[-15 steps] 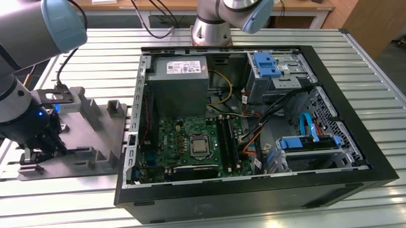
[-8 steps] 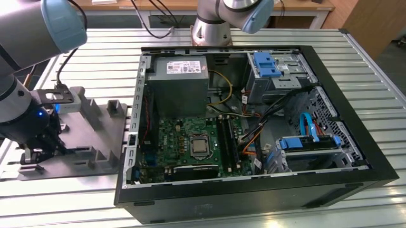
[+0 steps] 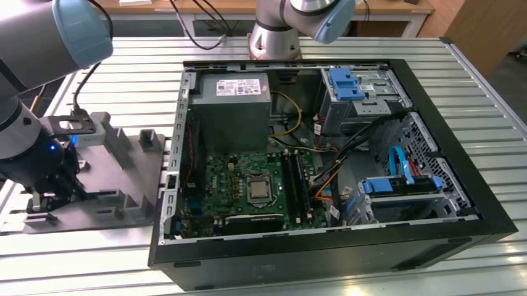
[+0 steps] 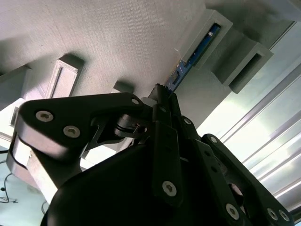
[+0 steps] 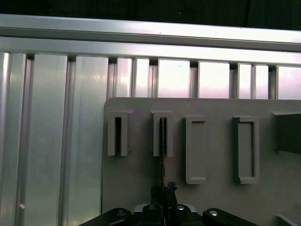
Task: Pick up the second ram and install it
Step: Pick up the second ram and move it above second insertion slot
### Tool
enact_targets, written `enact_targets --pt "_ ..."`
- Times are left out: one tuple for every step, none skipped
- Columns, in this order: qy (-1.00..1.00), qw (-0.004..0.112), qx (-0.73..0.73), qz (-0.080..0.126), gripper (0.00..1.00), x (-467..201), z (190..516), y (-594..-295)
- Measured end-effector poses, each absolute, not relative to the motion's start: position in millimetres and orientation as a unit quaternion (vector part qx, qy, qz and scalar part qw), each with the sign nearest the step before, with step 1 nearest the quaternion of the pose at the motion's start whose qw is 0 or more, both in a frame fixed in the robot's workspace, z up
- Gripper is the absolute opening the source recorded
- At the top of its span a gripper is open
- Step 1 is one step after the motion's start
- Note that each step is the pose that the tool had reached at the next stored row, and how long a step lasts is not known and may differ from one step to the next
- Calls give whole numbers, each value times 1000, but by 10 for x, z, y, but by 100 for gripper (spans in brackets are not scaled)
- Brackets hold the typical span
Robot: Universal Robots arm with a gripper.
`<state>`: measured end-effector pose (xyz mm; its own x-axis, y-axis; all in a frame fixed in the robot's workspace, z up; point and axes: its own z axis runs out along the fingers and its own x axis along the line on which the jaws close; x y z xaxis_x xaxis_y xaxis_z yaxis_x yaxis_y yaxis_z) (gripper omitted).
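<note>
An open computer case (image 3: 329, 250) lies beside a grey slotted tray (image 3: 123, 169).

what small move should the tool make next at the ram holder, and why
Probably a short, straight lift along the slot: the tool looks shut on the second ram, whose far end sits inside that slot of the grey holder, so pulling sideways could bind it against the slot walls.

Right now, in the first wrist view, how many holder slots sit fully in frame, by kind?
Narrow slots: 2, one of them holding the second ram
Wide pockets: 2
Total: 4
</note>
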<state>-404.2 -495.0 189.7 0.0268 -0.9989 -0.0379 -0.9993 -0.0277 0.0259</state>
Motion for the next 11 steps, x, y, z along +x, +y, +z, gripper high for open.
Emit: enact_targets --pt "697 4 -716 23 14 -4042 1897 -4950" --pt "697 4 -716 23 14 -4042 1897 -4950" --pt "697 4 -716 23 14 -4042 1897 -4950" --pt "697 4 -716 23 14 -4042 1897 -4950" --pt "697 4 -716 23 14 -4042 1898 -4950" --pt "697 4 -716 23 14 -4042 1907 -4951" --pt "697 4 -716 23 14 -4042 1918 -4951" --pt "697 4 -716 23 14 -4042 1936 -4951" --pt "697 4 -716 23 14 -4042 1958 -4950" --pt "697 4 -716 23 14 -4042 1979 -4950" --pt "697 5 -716 23 14 -4042 2002 -4950"
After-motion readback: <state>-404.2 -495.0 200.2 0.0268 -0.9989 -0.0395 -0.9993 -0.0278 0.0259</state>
